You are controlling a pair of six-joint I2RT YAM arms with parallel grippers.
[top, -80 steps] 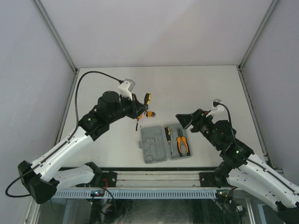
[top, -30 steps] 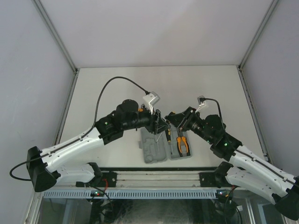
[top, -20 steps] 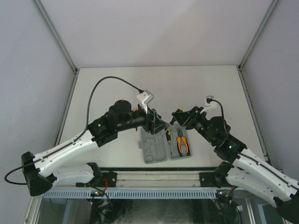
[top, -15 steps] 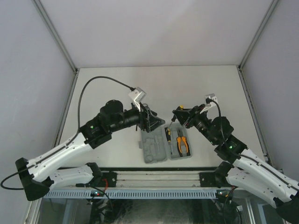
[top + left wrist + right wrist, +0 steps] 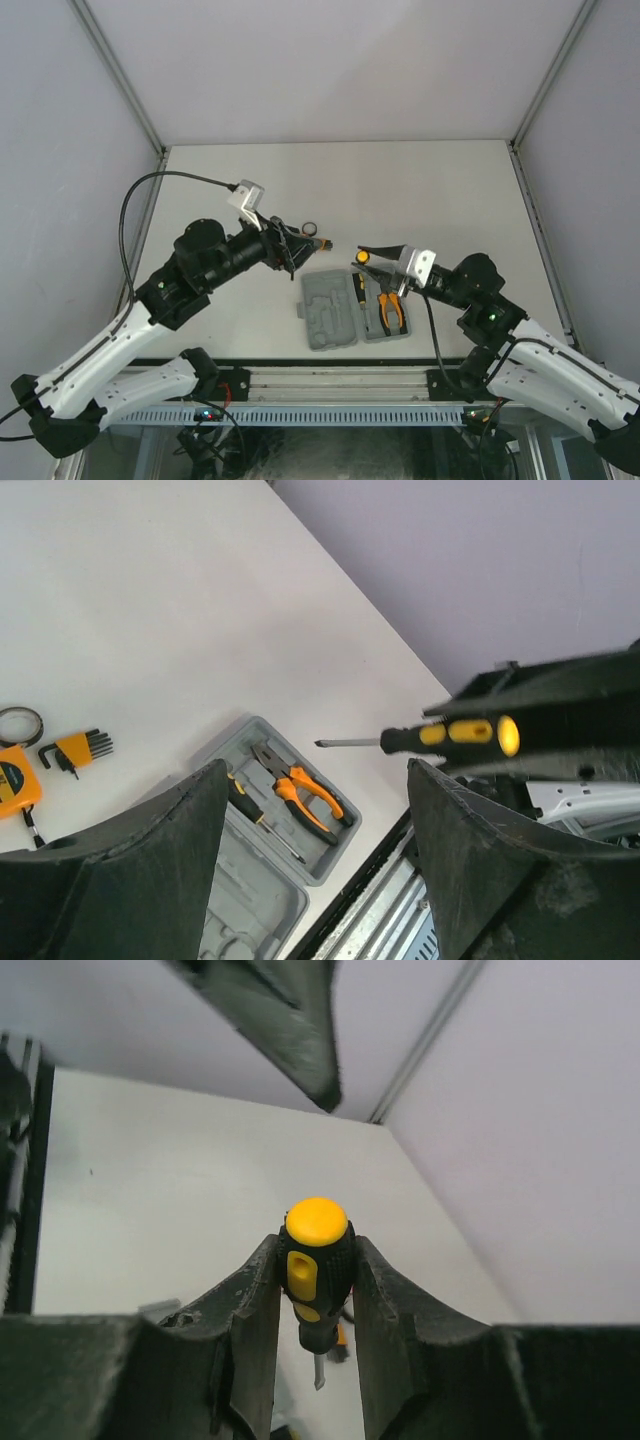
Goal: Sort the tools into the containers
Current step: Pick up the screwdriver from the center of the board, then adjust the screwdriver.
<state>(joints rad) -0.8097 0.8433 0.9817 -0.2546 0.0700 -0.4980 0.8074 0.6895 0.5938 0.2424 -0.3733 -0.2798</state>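
Top external shows the right gripper (image 5: 378, 254) pointing leftward near the tool case (image 5: 325, 318), clamped on a black-and-yellow screwdriver (image 5: 362, 257). Left gripper (image 5: 293, 243) angles rightward toward it, spread wide, apparently empty.

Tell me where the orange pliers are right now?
Seen from above, the orange-handled pliers lie in the right half of the open grey case, near the front edge of the table, just right of a black-and-yellow screwdriver stored there.

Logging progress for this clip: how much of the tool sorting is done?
Done: pliers and one screwdriver lie in the case. In hand: right gripper holds the second screwdriver; left gripper is open, empty. Remaining: tape measure, hex key set and ring on the table.
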